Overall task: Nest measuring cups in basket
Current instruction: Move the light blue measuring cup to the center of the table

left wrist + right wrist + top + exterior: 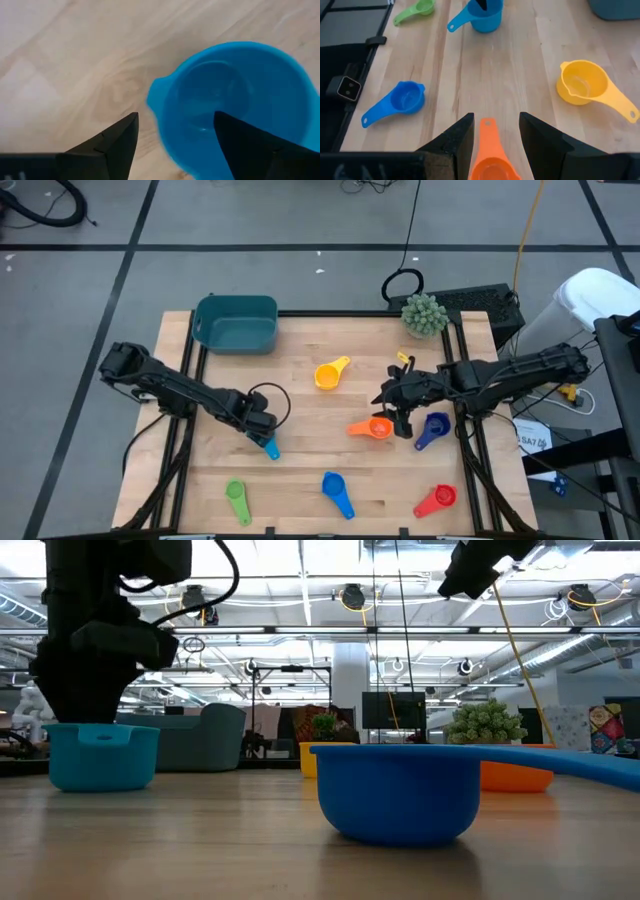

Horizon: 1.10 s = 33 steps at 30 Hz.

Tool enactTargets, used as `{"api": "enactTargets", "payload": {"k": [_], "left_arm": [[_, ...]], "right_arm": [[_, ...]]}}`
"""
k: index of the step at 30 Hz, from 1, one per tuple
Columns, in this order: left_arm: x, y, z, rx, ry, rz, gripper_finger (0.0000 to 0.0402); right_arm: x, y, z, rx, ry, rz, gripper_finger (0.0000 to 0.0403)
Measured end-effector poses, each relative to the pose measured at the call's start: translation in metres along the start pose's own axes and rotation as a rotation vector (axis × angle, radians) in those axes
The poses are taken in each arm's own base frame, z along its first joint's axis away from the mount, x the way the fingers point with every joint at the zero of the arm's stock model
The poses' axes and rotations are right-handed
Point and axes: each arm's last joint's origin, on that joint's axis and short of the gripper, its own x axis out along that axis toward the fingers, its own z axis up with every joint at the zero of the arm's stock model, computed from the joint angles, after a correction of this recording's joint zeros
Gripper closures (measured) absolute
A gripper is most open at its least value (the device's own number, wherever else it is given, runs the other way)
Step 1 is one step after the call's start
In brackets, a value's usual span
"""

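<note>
The light blue cup [270, 445] stands on its base left of the table's middle. My left gripper [176, 116] is open over it, one finger [245, 145] inside the bowl and the other [112, 147] outside the wall near the spout [155, 95]. The orange cup [372, 427] stands right of centre. My right gripper [496, 116] is part open and high above it, with the orange handle [487, 131] seen between its fingers and a gap showing on each side. The teal basket [237, 322] stands at the far left corner. My left gripper comes at the light blue cup from above and straddles its wall [165, 125], one finger in the bowl and one outside. The cup stands upright on the table [100, 755]. I cannot tell whether either finger touches the wall.
Loose on the table are the yellow cup [330, 373], dark purple-blue cup [432, 428], red cup [437, 498], blue cup [337, 492] and green cup [237, 500]. A spiky green ball plant [424, 314] stands at the far right. Bare wood lies between the basket and the yellow cup.
</note>
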Motion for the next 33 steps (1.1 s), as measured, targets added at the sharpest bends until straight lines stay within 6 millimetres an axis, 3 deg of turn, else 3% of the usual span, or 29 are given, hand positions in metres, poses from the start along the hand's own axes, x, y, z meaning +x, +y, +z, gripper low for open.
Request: {"api": "enactTargets", "payload": {"k": [6,9,23,33], "left_arm": [[0.004,-0.005,0.004,0.032,-0.016,-0.039,0.0146],[0.004,-0.003,0.008,0.054,-0.018,-0.031,0.0167],[0.005,0.000,0.032,0.260,-0.077,-0.086,0.0382],[0.001,-0.005,0.065,0.518,-0.257,-0.239,0.0393]], "right_arm": [[0.000,0.000,-0.001,-0.010,0.008,-0.002,0.0252],[0.000,0.000,-0.001,-0.017,0.008,-0.002,0.0252],[0.000,0.000,-0.001,-0.015,0.013,-0.002,0.0252],[0.000,0.000,-0.002,0.000,0.017,0.000,0.0252]]}}
